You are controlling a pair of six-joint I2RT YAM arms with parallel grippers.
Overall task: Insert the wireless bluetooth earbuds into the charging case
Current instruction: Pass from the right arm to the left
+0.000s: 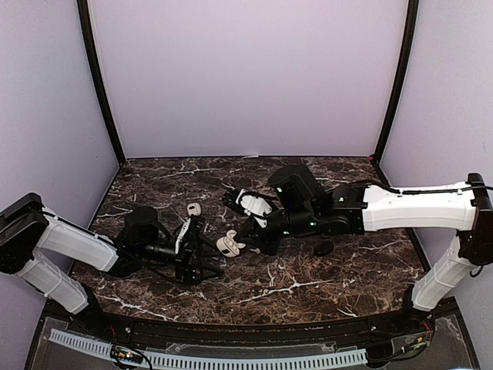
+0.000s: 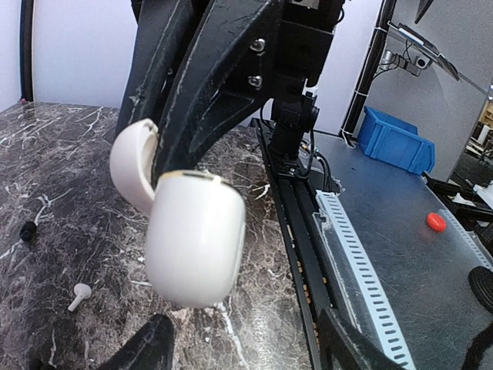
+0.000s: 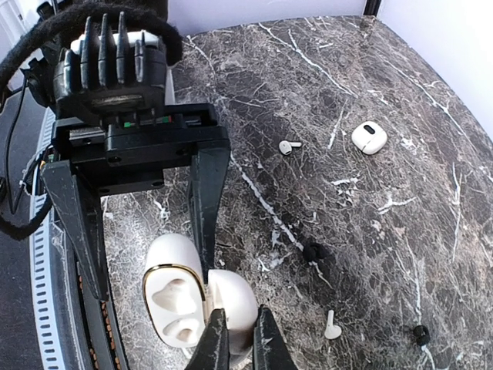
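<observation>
Top: white charging case (image 1: 229,245) over middle of marble table (image 1: 347,285).
Left wrist: left gripper (image 2: 246,347) fingers released, spread either side of case, lid open. White earbud (image 2: 78,293) loose on table.
Right wrist: right gripper (image 3: 240,339) clenched on case lid. Black earbud (image 3: 312,252) on table just beside case.

The charging case (image 3: 181,297) is smooth, glossy white plastic with a thin, metallic-looking gold rim. The table (image 1: 308,289) under the case looks like polished dark brown marble with white veins and a soft sheen. Beyond the case, a white earbud (image 3: 289,146) and a black earbud (image 3: 312,252) look like smooth plastic. At the case, the right gripper (image 3: 240,345) has fingers (image 2: 192,92) of matt black plastic, scuffed pale along their edges. Well apart from the case, a blue bin (image 2: 397,139) of shiny plastic sits on a dull grey, metal-looking bench (image 2: 416,254).
</observation>
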